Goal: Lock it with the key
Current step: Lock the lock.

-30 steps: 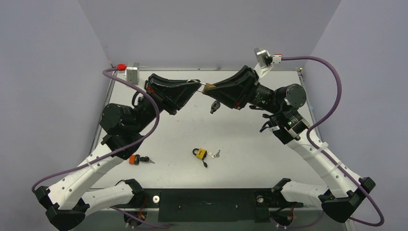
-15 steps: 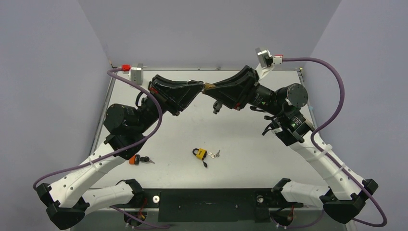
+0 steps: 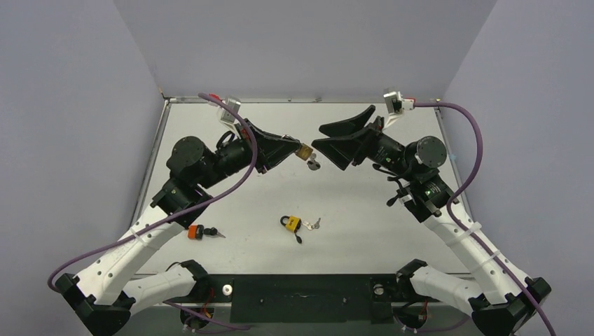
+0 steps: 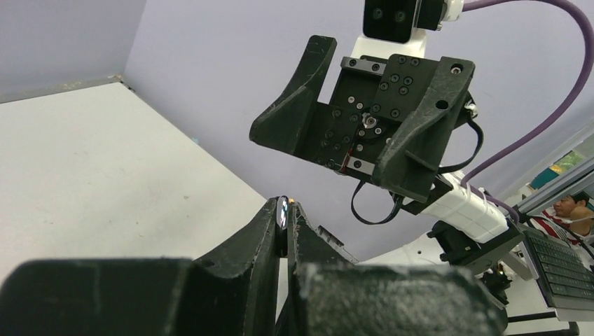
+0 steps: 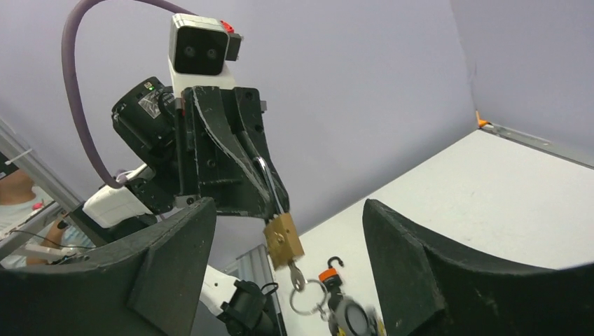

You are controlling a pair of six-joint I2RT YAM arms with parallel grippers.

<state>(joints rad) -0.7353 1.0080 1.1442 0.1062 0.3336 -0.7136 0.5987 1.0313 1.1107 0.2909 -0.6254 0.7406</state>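
Right wrist, left hand (image 5: 272,201) pinching padlock (image 5: 283,239) shackle, body hanging down, right hand (image 3: 318,137) spread.

I see a yellow padlock (image 3: 291,224) with small keys (image 3: 313,224) on the surface (image 3: 378,224), well below the left end effector (image 3: 298,149); an orange-capped piece (image 3: 195,232) lies farther left.
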